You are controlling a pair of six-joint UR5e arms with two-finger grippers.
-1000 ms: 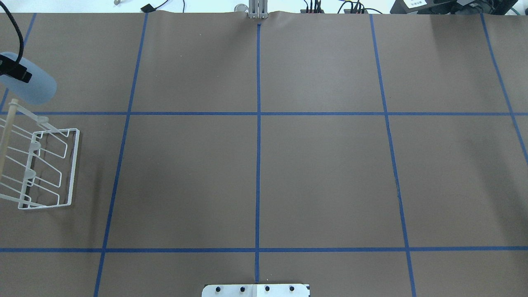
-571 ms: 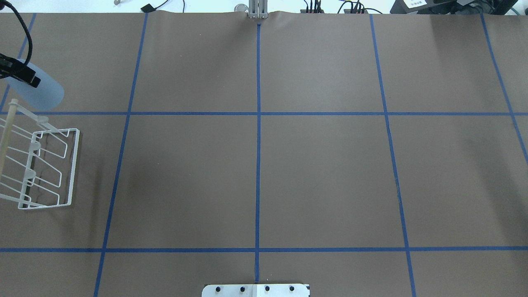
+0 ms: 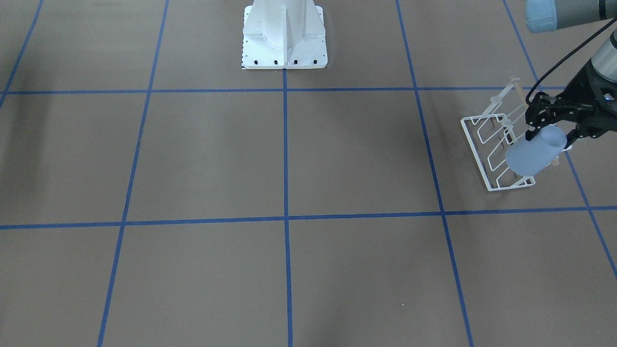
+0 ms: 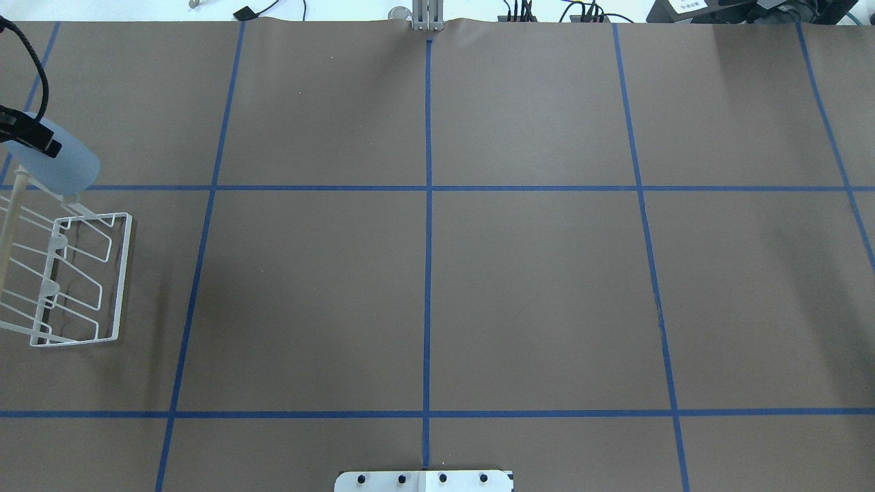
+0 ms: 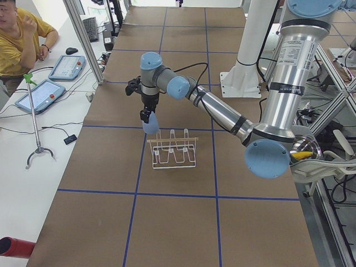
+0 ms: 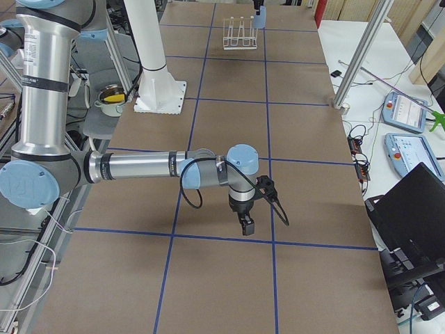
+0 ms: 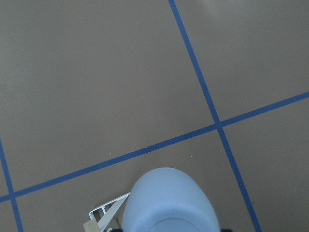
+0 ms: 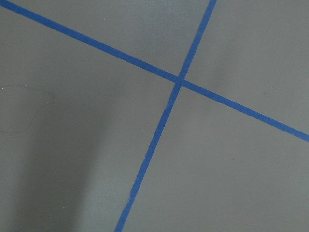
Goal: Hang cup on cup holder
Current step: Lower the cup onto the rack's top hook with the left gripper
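Gripping the tilted cup [image 3: 532,154], the left gripper [image 3: 549,132] holds it over the far end of the cup holder [image 3: 476,154]. The right gripper [image 6: 247,226] hangs well apart; whether it is open or closed cannot be told.

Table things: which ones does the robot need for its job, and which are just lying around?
For the job: cup, cup holder, left claw holding the cup.
Just lying around: control tablets, mouse, laptop, right claw.
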